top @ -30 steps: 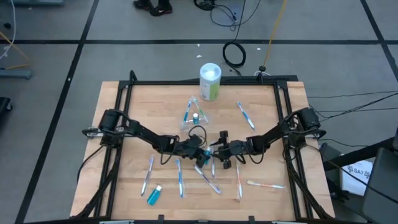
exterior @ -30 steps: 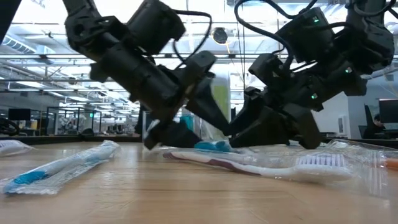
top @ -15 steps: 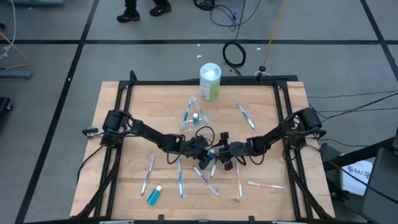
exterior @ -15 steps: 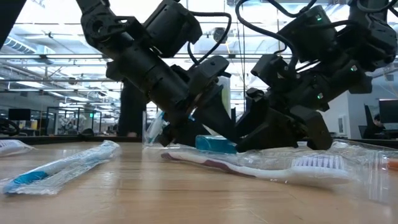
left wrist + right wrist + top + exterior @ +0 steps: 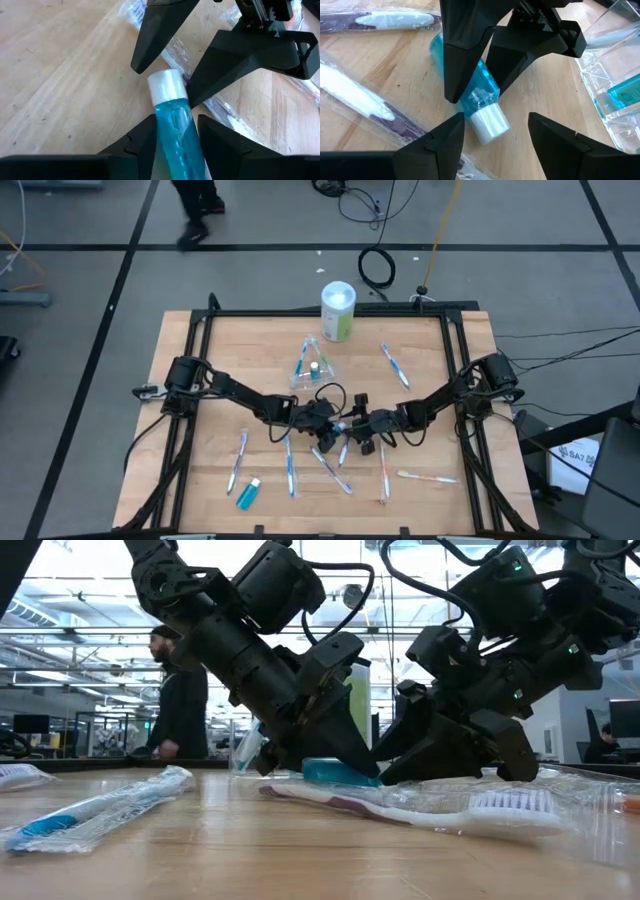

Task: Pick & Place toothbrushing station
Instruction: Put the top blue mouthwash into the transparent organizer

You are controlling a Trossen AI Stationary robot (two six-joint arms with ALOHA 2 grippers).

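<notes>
Tabletop (image 5: 220, 360): left hand (image 5: 172, 135) closing on tube (image 5: 172, 117), cap toward right hand (image 5: 495, 137).

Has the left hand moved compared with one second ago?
Yes. In the low view the left hand has moved down, judged against the white-and-green canister. It is closing on a blue tube low over the table.

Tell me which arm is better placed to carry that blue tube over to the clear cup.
Left. The left gripper is already closing on the blue tube, while the right gripper is open, its fingers only flanking the tube's white cap.
</notes>
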